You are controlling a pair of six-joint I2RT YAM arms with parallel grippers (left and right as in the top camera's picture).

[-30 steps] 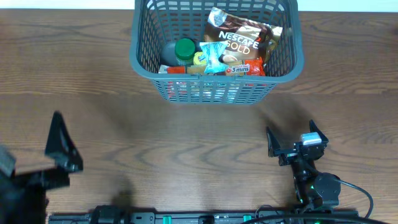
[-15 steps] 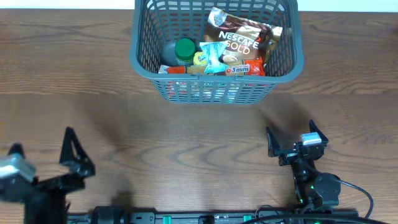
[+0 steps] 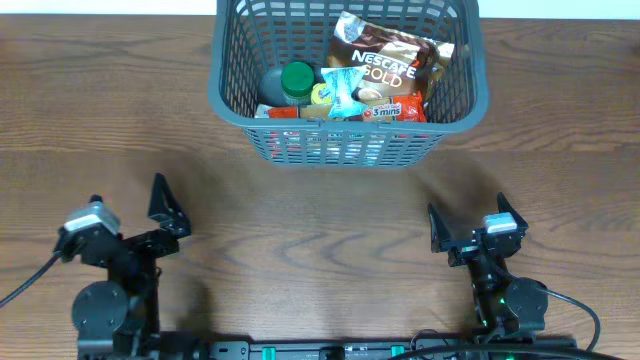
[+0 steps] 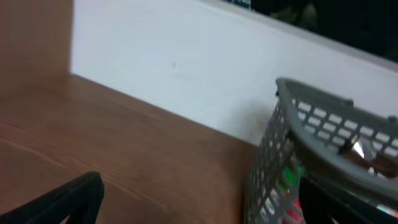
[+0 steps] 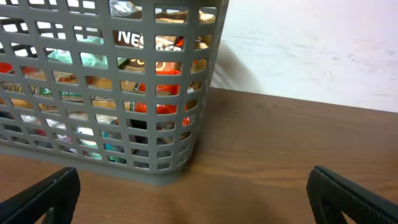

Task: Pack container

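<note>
While the left arm is still coming down, high above the near part of the worktop (image 3: 320, 225), the left gripper (image 3: 126, 192) at about 7 o'clock and the right gripper (image 3: 466, 205) at about 5 o'clock each have their fingers spread wide, with nothing between them. Both point toward 12 o'clock. A bare stretch of wood grain lies beyond them, and nothing stands between either gripper and the container (image 3: 340, 148). The container rests on the worktop at 12 o'clock, well apart from both grippers, with its far rim cut off by the frame edge. Inside, a green-lidded jar (image 3: 297, 78) sits toward 9 o'clock and a pale blue wrapper (image 3: 340, 88) lies just beside it. A red packet (image 3: 395, 112) lies against the near wall. A Nescafe Gold pouch (image 3: 385, 60) leans toward 3 o'clock. Behind the container, the wrist views show a white wall (image 5: 311, 50).
</note>
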